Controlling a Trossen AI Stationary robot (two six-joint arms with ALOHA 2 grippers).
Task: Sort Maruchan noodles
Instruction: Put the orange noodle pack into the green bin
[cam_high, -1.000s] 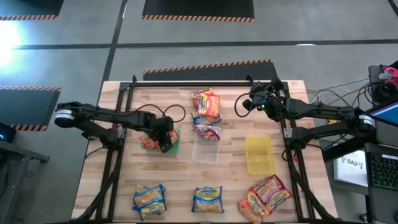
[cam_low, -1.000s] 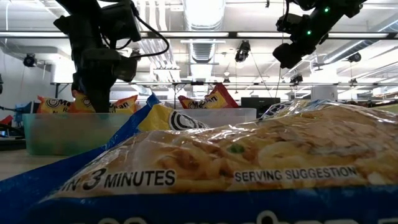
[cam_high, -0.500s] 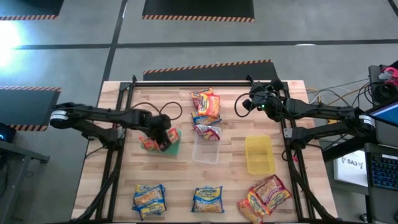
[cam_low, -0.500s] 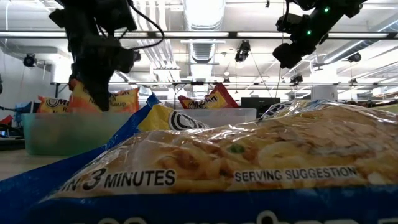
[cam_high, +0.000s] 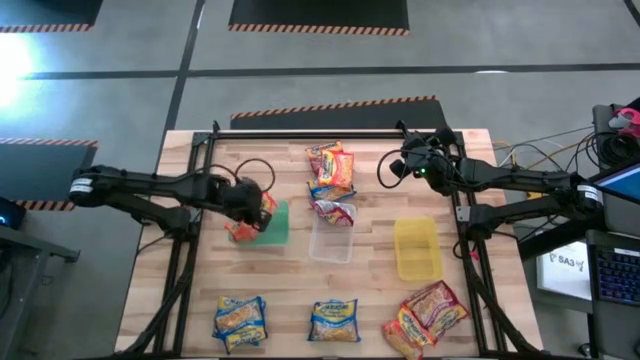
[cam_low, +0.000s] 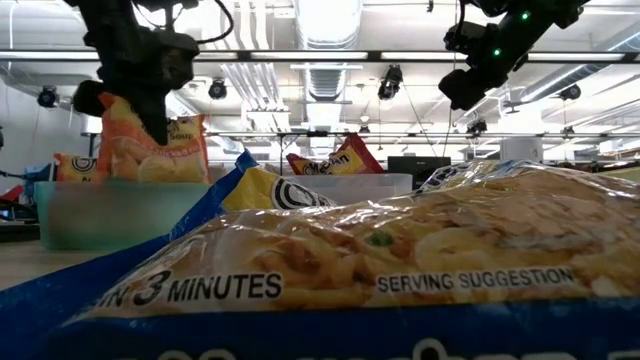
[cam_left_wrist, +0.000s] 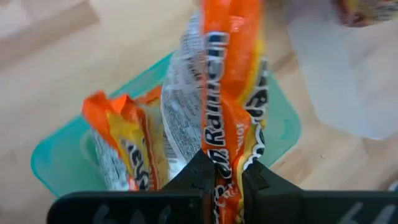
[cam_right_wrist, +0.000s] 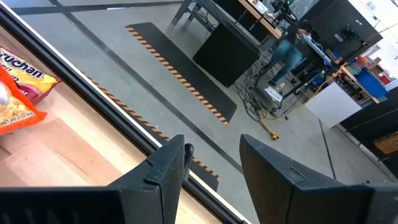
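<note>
The left arm reaches in from the table's left edge, stretched nearly level toward the middle. Its left gripper (cam_high: 252, 207) hangs above the table, fingers (cam_left_wrist: 199, 177) pinched tight on a thin orange packet (cam_left_wrist: 230, 118) that dangles between them. The right arm comes in from the right edge, elbow bent, and its right gripper (cam_high: 403, 165) waits high near the table's far side, pointing outward; its fingers (cam_right_wrist: 171, 158) stand apart, seemingly with nothing between them.

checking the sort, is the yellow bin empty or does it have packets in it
Empty: the high view shows only bare yellow floor inside the yellow bin, no packets.
</note>
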